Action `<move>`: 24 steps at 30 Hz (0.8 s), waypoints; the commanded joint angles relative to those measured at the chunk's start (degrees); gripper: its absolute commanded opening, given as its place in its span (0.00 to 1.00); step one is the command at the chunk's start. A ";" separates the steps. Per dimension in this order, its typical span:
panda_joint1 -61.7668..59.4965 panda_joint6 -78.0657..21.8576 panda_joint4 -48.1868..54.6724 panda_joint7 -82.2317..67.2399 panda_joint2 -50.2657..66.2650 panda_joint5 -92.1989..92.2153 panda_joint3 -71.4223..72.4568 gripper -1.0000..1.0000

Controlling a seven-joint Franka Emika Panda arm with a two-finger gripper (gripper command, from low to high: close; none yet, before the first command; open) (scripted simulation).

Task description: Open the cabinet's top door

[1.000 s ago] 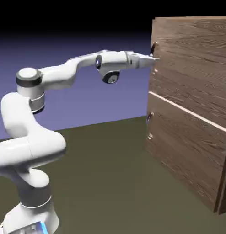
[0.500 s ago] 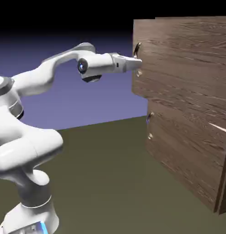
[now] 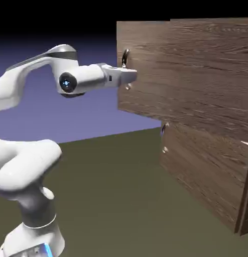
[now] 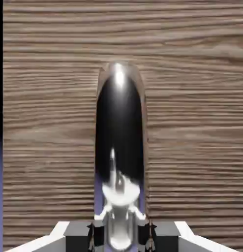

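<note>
The cabinet [image 3: 206, 175] of dark brown wood grain fills the exterior view's right. Its top door [image 3: 186, 70] stands swung outward, with the handle edge well out to the left of the cabinet's body. A curved metal ring handle [image 3: 125, 57] sits near that edge. My gripper [image 3: 131, 76] reaches level from the left and is shut on the handle. In the hand view the shiny handle [image 4: 119, 138] rises large between my fingertips [image 4: 94, 235], with the door's wood [image 4: 197, 98] behind it.
The lower wood panel [image 3: 201, 165] stays flush, its own small handle [image 3: 164, 128] at its left edge. My white arm's elbow and base [image 3: 30, 201] stand at the lower left on the olive table [image 3: 116, 201].
The top door has swung steadily outward to the left. My gripper, holding the handle, has drawn back left with it, and the arm has folded toward its base.
</note>
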 commanded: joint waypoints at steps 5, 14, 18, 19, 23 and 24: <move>4.31 -7.23 -6.25 -1.40 -2.60 -8.39 -10.37 0.00; 6.19 -18.58 -11.53 -3.43 -4.79 -24.68 -29.06 0.00; 5.85 -23.36 -12.04 -4.58 -4.17 -32.08 -37.37 0.00; 5.74 -24.55 -12.01 -4.91 -3.83 -33.94 -39.45 0.00; 5.37 -29.39 -11.24 -6.42 -1.71 -41.42 -47.75 0.00; 5.34 -30.62 -10.87 -6.85 -0.98 -43.30 -49.83 0.00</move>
